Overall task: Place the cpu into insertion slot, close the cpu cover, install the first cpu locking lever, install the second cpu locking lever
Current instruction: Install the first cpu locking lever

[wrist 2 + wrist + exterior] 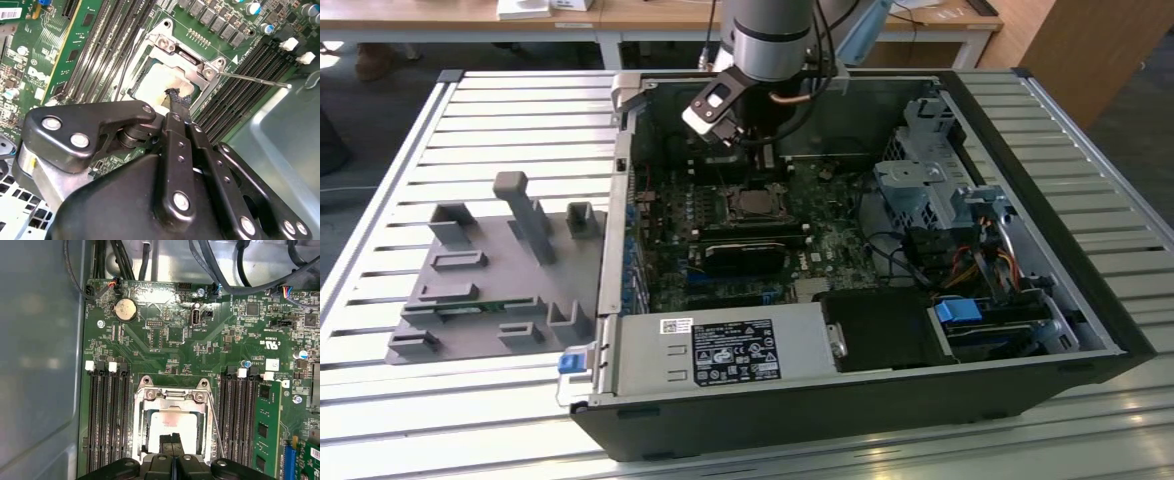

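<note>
**A:** What is seen, from the largest thing down?

**B:** In the exterior view, a table [400, 130] of pale ribbed metal slats is seen. A black, boxy computer case [1101, 300] is laid open on it. A flat grey fixture plate [480, 285] with blocky upright posts is set on the slats, well apart from the jaws toward the exterior view's left. A smooth silver robot arm [767, 35] is lowered into the case.

**A:** And inside the case?

**B:** A green motherboard [165, 345], studded with small components, is spread out beneath the jaws. Long black memory slots [105, 415] are ranged on either side of the jaws. A green memory stick [265, 425] is seated in a row farther out.

**A:** Where are the task's parts?

**B:** The insertion slot [146, 382], square with a silvery metal rim, is found directly under the jaws. The cpu [172, 420], flat and silvery-beige, is seated in it. The cpu cover [172, 396], a thin silvery frame with a cut-out middle, appears to be laid flat around the chip. A thin, straight wire lever [255, 80] is angled out from the socket's corner across the memory slots, just beside the jaws.

**A:** How are the jaws set?

**B:** They are pressed together. Their black fingertips [165, 441] are met along a hairline seam, and nothing is seen pinched between them. They are held over the chip's face, but whether it is touched cannot be told.

**A:** Anything smaller?

**B:** A round, silvery coin cell [125, 309] is mounted on the board, well apart from the jaws.
</note>
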Controlling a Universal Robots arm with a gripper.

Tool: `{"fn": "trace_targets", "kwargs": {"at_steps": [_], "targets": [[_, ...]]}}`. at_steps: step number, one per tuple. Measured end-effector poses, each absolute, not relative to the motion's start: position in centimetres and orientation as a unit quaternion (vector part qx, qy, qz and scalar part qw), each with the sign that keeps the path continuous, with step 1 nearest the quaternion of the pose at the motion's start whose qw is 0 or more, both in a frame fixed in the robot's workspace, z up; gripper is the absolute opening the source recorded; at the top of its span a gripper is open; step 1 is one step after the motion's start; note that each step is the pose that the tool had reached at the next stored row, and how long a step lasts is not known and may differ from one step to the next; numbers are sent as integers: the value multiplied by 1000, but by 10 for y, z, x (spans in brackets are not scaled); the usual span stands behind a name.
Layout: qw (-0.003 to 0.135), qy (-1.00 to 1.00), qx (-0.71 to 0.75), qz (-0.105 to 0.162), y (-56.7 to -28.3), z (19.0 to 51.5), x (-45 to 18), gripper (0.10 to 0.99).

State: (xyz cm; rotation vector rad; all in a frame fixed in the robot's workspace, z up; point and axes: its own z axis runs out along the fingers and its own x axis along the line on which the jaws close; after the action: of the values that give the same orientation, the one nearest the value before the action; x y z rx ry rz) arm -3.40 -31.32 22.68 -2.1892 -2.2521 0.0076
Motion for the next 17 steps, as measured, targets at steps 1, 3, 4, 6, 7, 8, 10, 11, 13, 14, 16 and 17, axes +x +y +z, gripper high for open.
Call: {"fn": "trace_targets", "kwargs": {"at_steps": [1, 3, 4, 6, 7, 8, 10, 11, 13, 14, 16, 17], "targets": [[0, -717, -697, 2, -313, 228, -34, 106], [0, -717, -697, 2, -313, 231, -34, 106], [0, -717, -697, 2, -313, 233, -34, 106], [0, -717, -697, 2, -313, 236, -34, 106], [0, -717, -697, 2, -313, 237, -34, 106], [0, -717, -697, 2, -313, 239, -34, 106], [0, -717, -697, 2, -313, 243, -34, 106], [0, -717, -697, 2, -313, 244, -34, 106], [0, -717, -697, 2, -313, 248, -34, 106], [0, -717, -697, 2, -313, 250, -34, 106], [0, -717, -697, 2, -313, 253, -34, 106], [0, -717, -697, 2, -313, 255, -34, 106]]}}
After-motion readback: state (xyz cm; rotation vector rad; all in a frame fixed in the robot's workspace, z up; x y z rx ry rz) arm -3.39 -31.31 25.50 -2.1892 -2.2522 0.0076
